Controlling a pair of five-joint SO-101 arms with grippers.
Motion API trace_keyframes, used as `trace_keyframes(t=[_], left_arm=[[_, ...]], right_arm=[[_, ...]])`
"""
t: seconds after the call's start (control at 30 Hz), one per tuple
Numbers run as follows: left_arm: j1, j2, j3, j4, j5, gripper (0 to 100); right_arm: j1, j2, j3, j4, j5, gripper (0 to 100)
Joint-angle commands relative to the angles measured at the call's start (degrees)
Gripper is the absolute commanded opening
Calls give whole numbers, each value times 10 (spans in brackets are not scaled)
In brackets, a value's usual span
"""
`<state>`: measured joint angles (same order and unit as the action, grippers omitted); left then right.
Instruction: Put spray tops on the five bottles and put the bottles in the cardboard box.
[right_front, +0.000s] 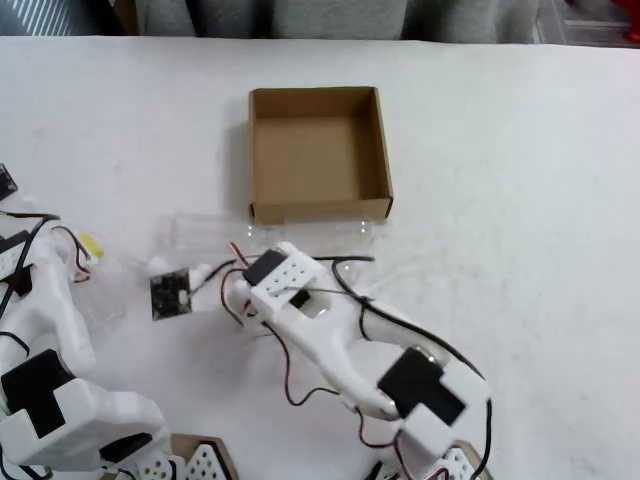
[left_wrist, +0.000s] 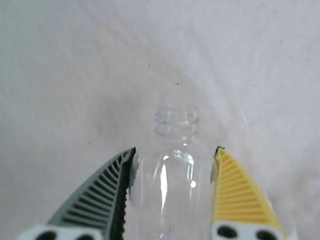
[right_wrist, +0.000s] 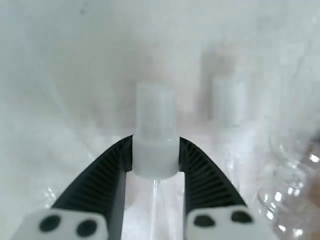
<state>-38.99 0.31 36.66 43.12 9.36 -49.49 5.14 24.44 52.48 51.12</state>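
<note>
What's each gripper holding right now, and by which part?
Left gripper: a clear uncapped bottle, by its body below the neck. Right gripper: a white spray top, by its collar.

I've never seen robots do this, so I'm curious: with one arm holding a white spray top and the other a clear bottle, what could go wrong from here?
1. The spray top sits in the right jaws by its collar; its thin tube could miss the bottle's narrow open neck.
2. The smooth bottle might twist between the left jaws as the top goes on.
3. Loose bottles lie before the cardboard box; an arm could knock them.
</note>
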Motion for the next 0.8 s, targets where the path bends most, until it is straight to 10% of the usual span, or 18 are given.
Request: trace_keyframes(t=[0.0, 0.37, 0.77], left_arm=[[7, -6, -24, 4, 3, 150], [7, -9, -27, 3, 6, 149], [97, -266, -49, 12, 7, 150]], right_arm=[[15, -113, -28, 22, -119, 16], [171, -334, -25, 23, -498, 18], [378, -571, -27, -10, -587, 18]])
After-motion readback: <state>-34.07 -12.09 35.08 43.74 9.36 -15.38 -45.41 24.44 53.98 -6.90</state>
